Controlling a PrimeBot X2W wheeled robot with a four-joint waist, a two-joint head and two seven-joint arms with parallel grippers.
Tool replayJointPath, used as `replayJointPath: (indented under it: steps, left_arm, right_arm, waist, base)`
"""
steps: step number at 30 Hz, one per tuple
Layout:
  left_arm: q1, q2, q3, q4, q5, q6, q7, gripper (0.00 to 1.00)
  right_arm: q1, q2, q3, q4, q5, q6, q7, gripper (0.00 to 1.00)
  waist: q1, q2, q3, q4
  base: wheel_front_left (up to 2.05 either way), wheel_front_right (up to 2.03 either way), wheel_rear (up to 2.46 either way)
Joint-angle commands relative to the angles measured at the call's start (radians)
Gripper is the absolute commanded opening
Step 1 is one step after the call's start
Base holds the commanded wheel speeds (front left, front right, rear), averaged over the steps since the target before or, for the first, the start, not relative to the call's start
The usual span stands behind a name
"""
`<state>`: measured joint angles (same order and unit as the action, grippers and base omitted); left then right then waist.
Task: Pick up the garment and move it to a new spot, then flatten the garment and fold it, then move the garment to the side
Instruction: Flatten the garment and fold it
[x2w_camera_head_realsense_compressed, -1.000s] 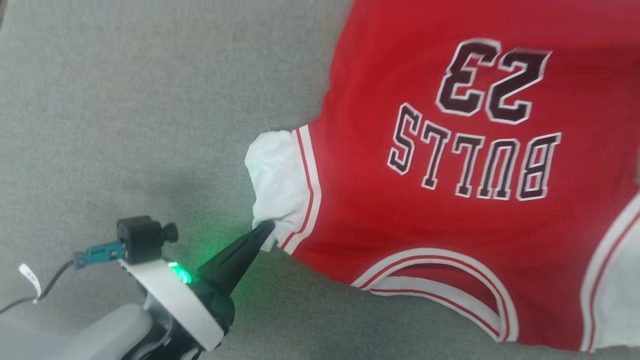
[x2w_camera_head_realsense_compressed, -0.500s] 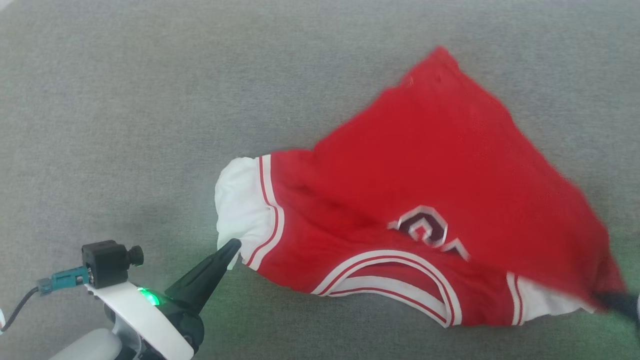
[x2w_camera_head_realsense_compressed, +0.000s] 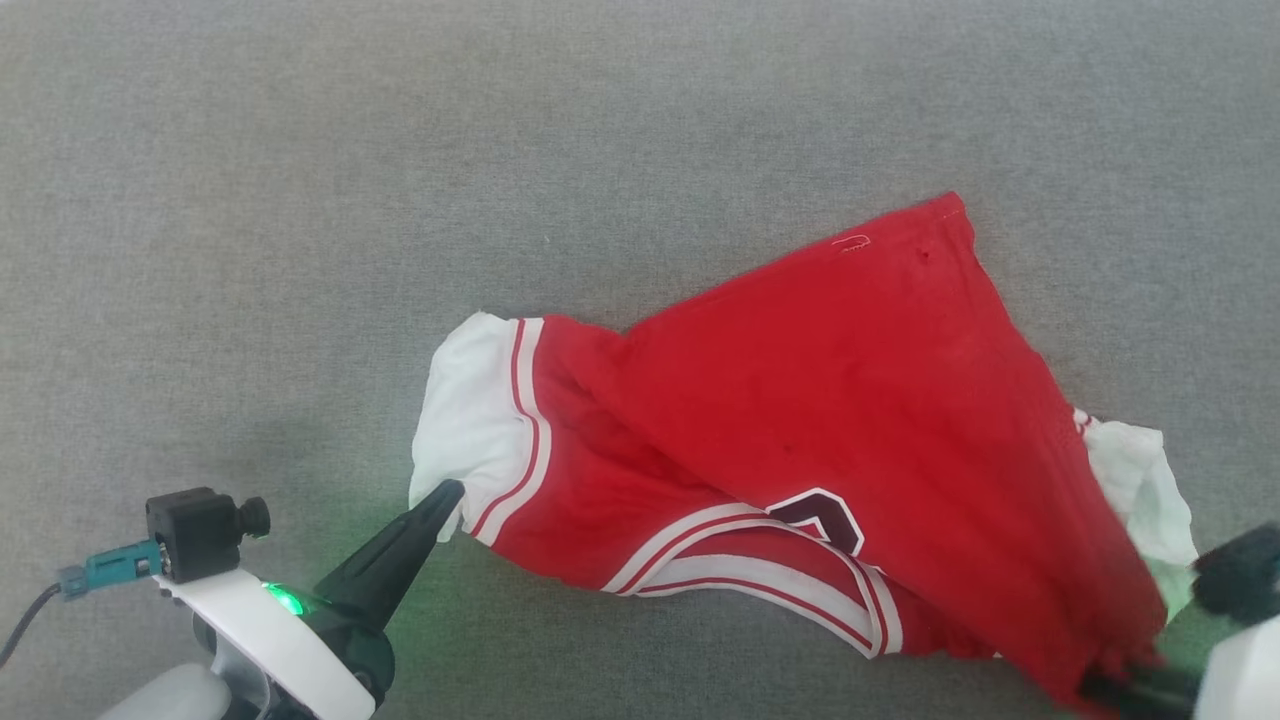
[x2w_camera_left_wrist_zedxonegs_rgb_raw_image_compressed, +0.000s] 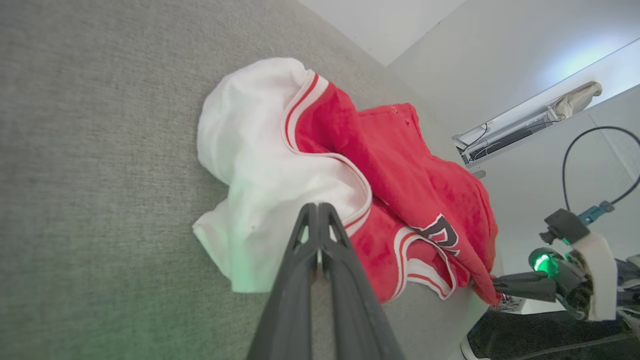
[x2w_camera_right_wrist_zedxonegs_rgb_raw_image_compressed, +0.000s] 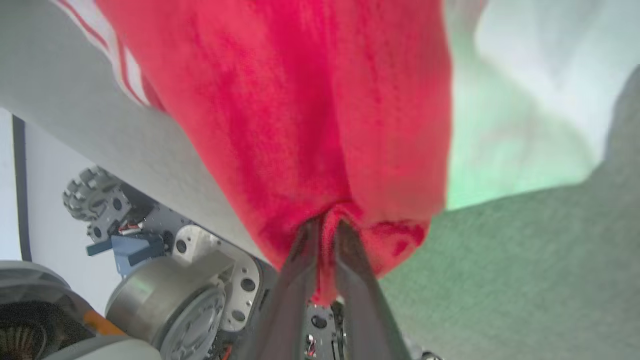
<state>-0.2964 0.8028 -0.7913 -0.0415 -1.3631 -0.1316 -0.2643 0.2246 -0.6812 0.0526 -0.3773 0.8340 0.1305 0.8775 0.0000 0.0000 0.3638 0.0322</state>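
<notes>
Left gripper (x2w_camera_head_realsense_compressed: 447, 493): 2 fingers (x2w_camera_head_realsense_compressed: 390, 560) pressed together, slanting low over the grey surface (x2w_camera_head_realsense_compressed: 300, 200), clenched on the jersey's (x2w_camera_head_realsense_compressed: 830, 400) white sleeve panel. Right gripper (x2w_camera_right_wrist_zedxonegs_rgb_raw_image_compressed: 324, 226): slightly open and opening around the jersey's red corner.

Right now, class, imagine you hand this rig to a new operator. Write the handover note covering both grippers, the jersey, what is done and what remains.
Left gripper: shut on the white sleeve of the jersey.
Right gripper: opening around a red edge at the opposite end.
Jersey: down on the grey surface, crumpled and doubled over, print mostly hidden.
Done: it appears to be set down.
Left: flatten it, fold it, move it aside.
</notes>
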Motion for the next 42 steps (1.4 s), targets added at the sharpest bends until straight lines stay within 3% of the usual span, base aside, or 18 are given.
replayJointPath:
  steps: [1,8,13,17,21,24,29,34,35,37,42]
  left_arm:
    - [0.009,-0.001,0.004,0.001,0.001,0.002,0.0,0.0]
    - [-0.008,-0.019,-0.001,-0.007,0.013,0.002,0.0,0.0]
    - [-0.036,-0.047,-0.015,-0.007,0.024,0.002,0.0,0.0]
    - [-0.082,-0.078,-0.048,0.0,0.028,0.002,0.0,0.0]
    - [-0.124,-0.112,-0.074,0.014,0.024,0.002,0.0,0.0]
    - [-0.156,-0.139,-0.101,0.023,0.022,0.002,0.0,0.0]
    - [-0.2,-0.176,-0.139,0.044,0.015,0.002,0.0,0.0]
    - [-0.211,-0.188,-0.162,0.06,0.012,0.002,0.0,0.0]
    - [-0.212,-0.188,-0.165,0.064,0.01,0.002,0.0,0.0]
    - [-0.219,-0.186,-0.175,0.071,0.012,0.002,0.0,0.0]
    - [-0.275,-0.179,-0.213,0.089,0.004,0.002,0.0,0.0]
  right_arm:
    - [-0.008,-0.002,-0.014,-0.016,0.009,0.0,-0.01,1.0]
    - [-0.022,-0.014,-0.263,-0.174,0.057,0.0,0.055,1.0]
    - [-0.191,-0.021,-0.335,-0.205,0.021,0.0,0.099,1.0]
    - [-0.391,-0.029,-0.235,-0.103,-0.083,0.0,0.077,1.0]
    - [-0.584,0.008,-0.09,0.053,-0.142,0.0,0.064,1.0]
    - [-0.689,0.0,0.006,0.185,-0.208,0.0,0.056,1.0]
    - [-0.759,-0.026,0.114,0.339,-0.225,0.0,0.077,1.0]
    - [-0.761,-0.041,0.183,0.406,-0.196,0.0,0.093,1.0]
    - [-0.764,-0.044,0.192,0.41,-0.19,0.0,0.089,0.44]
    - [-0.773,-0.034,0.18,0.424,-0.181,0.0,0.059,0.0]
    - [-0.82,0.004,0.111,0.453,-0.18,0.0,-0.049,0.0]
  waist:
    - [0.0,0.0,0.0,0.0]
    - [0.0,0.0,0.013,0.028]
    - [0.0,0.0,0.045,0.067]
    - [0.0,0.0,0.074,0.113]
    - [0.0,0.0,0.1,0.149]
    - [0.0,0.0,0.119,0.182]
    - [0.0,0.0,0.131,0.229]
    - [0.0,0.0,0.126,0.236]
    - [0.0,0.0,0.124,0.234]
    - [0.0,0.0,0.116,0.227]
    - [0.0,0.0,0.094,0.218]
  base:
    - [0.0,0.0,0.0]
    - [0.0,0.0,0.0]
    - [0.0,0.0,0.0]
    - [0.0,0.0,0.0]
    - [0.0,0.0,0.0]
    - [0.0,0.0,0.0]
    - [0.0,0.0,0.0]
    - [0.0,0.0,0.0]
    - [0.0,0.0,0.0]
    - [0.0,0.0,0.0]
    - [0.0,0.0,0.0]
